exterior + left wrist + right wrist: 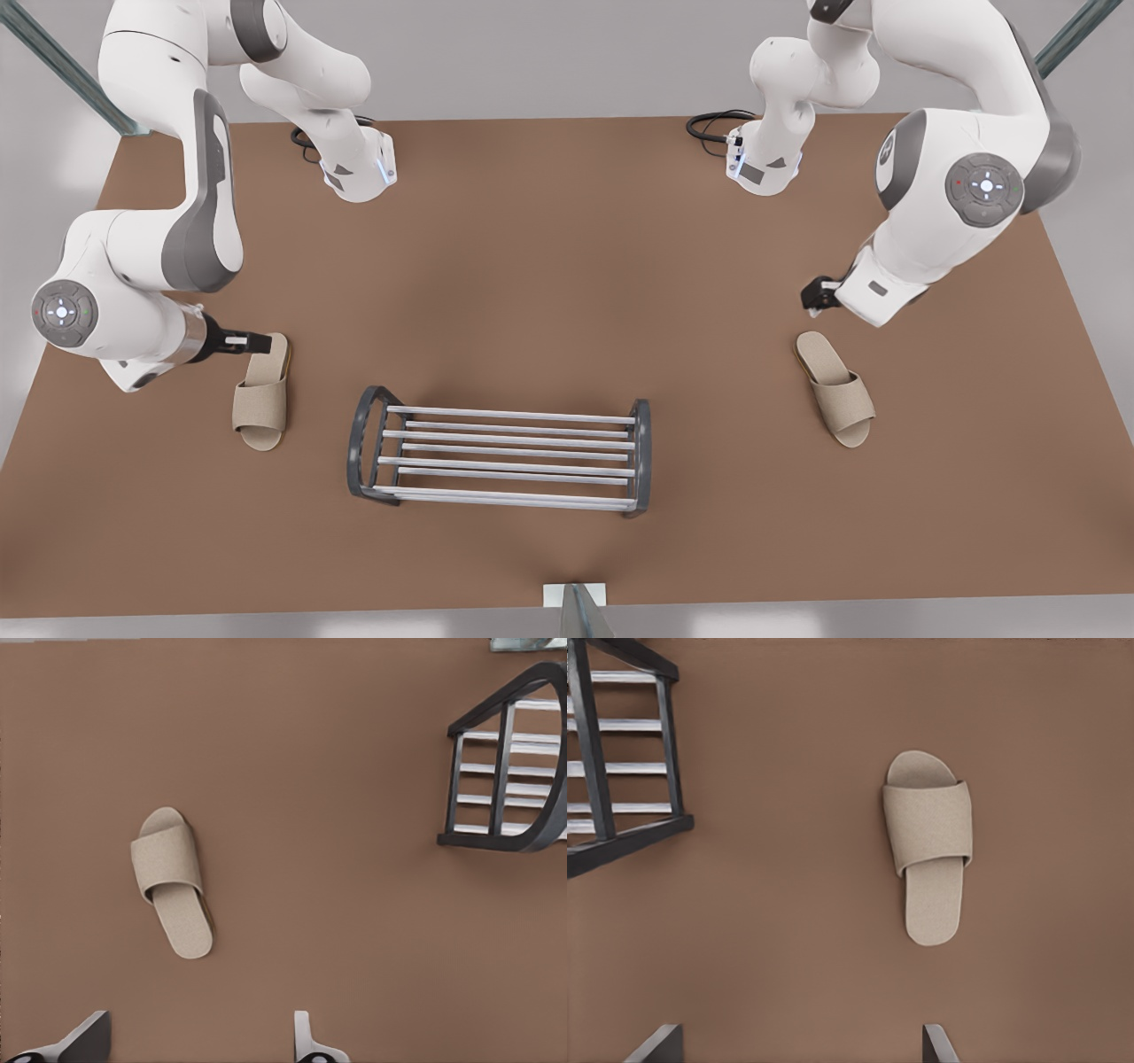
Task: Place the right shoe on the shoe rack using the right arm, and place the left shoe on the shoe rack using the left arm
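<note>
A: Where do the shoes sit?
B: Both flat on the surface (549,266), either side of the rack (509,416). The right shoe (261,394) is at the front view's left, the left shoe (835,388) at its right.
A: The end effectors?
B: Right end effector (799,1043) and left end effector (195,1041) hover near the heels, fingers apart.
A: Handling?
B: Probably light, soft and floppy; I'd pinch the strap or the sole's edge.
</note>
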